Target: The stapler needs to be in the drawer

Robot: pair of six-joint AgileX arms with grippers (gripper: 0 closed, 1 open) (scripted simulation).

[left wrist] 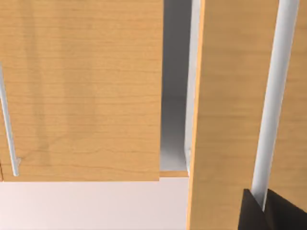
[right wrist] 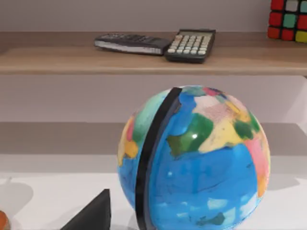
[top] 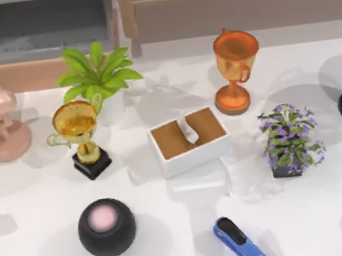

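Stapler (top: 240,242) lies at table's front edge, drawer (top: 40,28) open at back-left corner. We can't tell either gripper's state. Risk: carrying it across, we may clip the black ball (top: 106,228) or trophy (top: 79,134).

my left wrist camera faces pale wooden panels (left wrist: 81,86) with a grey recess (left wrist: 173,96) between them. a white rail (left wrist: 273,100) runs down the tilted panel (left wrist: 230,110); a dark gripper fingertip (left wrist: 273,213) sits at its foot, above the white desk (left wrist: 91,206).

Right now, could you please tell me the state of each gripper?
Left gripper: beside the wooden cabinet, state cannot be told.
Right gripper: near the globe, state cannot be told.
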